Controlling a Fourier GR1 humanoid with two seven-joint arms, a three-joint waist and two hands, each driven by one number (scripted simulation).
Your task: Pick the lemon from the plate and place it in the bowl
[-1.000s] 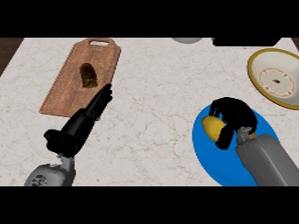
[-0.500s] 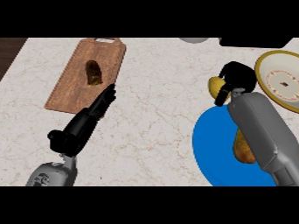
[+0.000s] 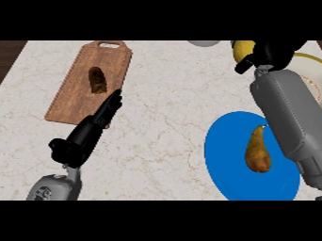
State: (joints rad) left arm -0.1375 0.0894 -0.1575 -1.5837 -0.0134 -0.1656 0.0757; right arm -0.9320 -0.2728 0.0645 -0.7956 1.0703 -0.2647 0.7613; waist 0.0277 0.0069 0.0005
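My right hand [image 3: 275,52] is at the far right of the counter with its fingers curled round the yellow lemon [image 3: 244,49], of which only the left edge shows. It holds the lemon just left of the cream bowl [image 3: 318,77], above the counter near the bowl's rim. The blue plate [image 3: 235,162] lies at the near right under my right forearm, with a brown pear [image 3: 258,150] on it. My left hand [image 3: 91,129] rests open at the left, fingers straight.
A wooden cutting board [image 3: 70,94] lies at the far left with a dark brown piece of food [image 3: 96,80] on it. A pale round object [image 3: 204,43] sits at the counter's far edge. Dark floor shows beyond the left edge.
My right hand has carried the lemon from over the blue plate up and away toward the far right, beside the bowl. The pear on the plate is now uncovered. The left hand stays put.
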